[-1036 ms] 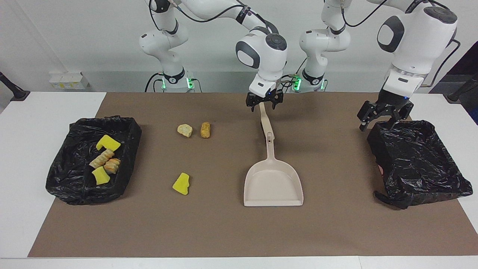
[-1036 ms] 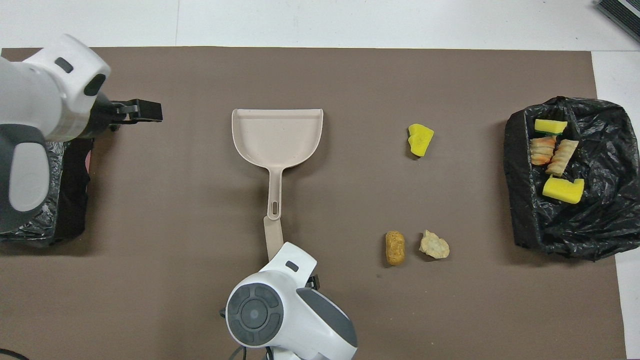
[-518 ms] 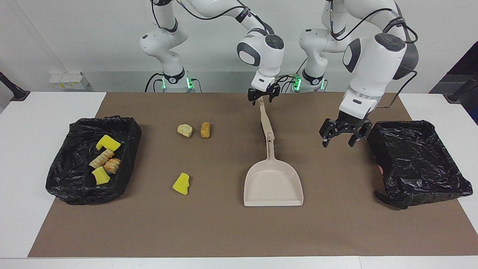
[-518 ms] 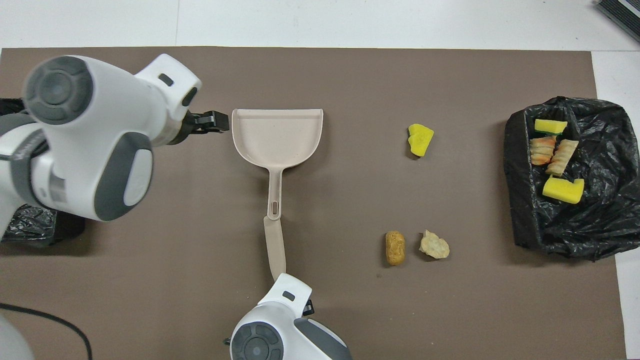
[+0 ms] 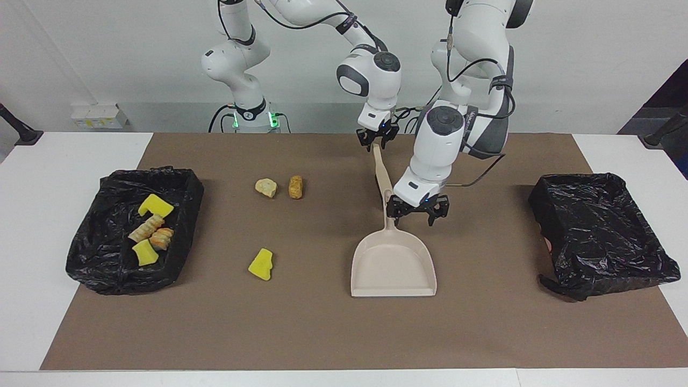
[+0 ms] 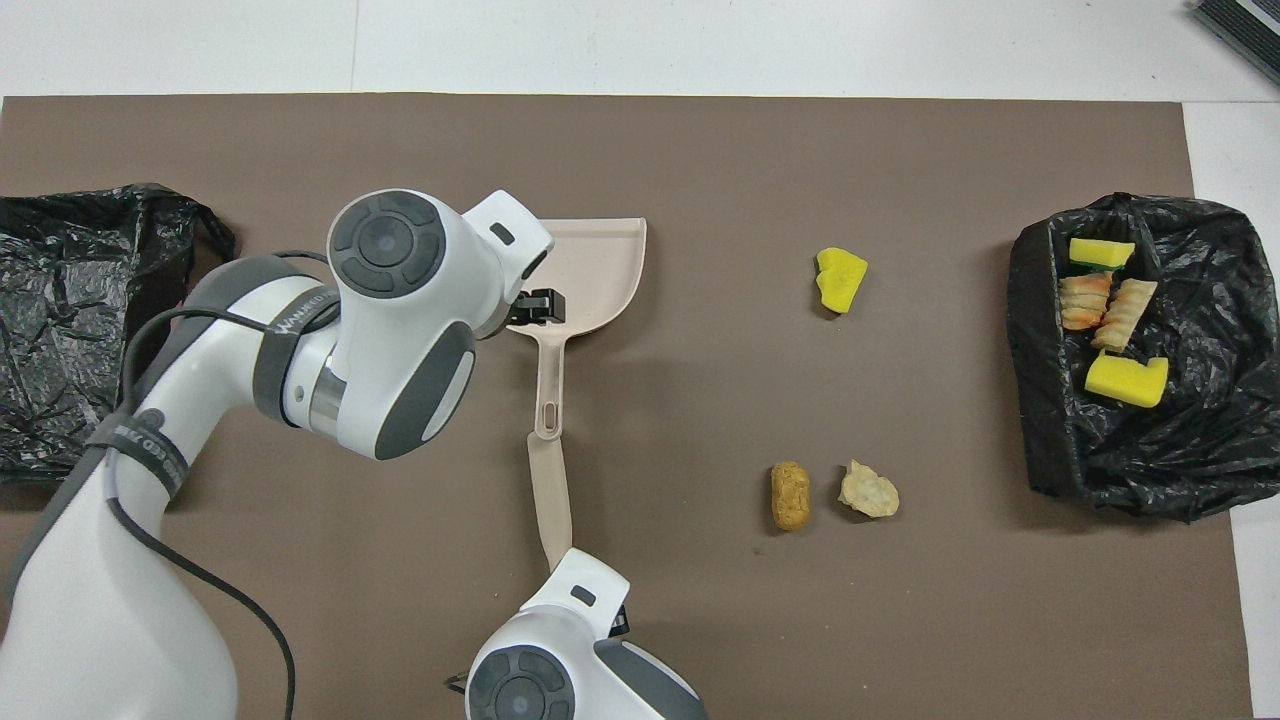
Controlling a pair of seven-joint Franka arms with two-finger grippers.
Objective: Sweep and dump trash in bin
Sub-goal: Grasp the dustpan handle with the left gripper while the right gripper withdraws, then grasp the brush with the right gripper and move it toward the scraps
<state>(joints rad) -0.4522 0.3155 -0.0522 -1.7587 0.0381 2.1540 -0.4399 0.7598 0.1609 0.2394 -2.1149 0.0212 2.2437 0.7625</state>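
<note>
From overhead, the left arm's bulk hides most of the left gripper (image 5: pixel 417 209) and one side of the dustpan (image 5: pixel 394 264). That gripper has swung in from the empty bin (image 5: pixel 596 228) and now hangs over the pan's neck, jaws spread. The right gripper (image 5: pixel 377 137) has moved down; it sits at the handle's tip, grip unclear. Three pieces of trash (image 5: pixel 261 264) lie on the worktop (image 5: pixel 301 333); four sit in the other bin (image 5: pixel 102 263).
</note>
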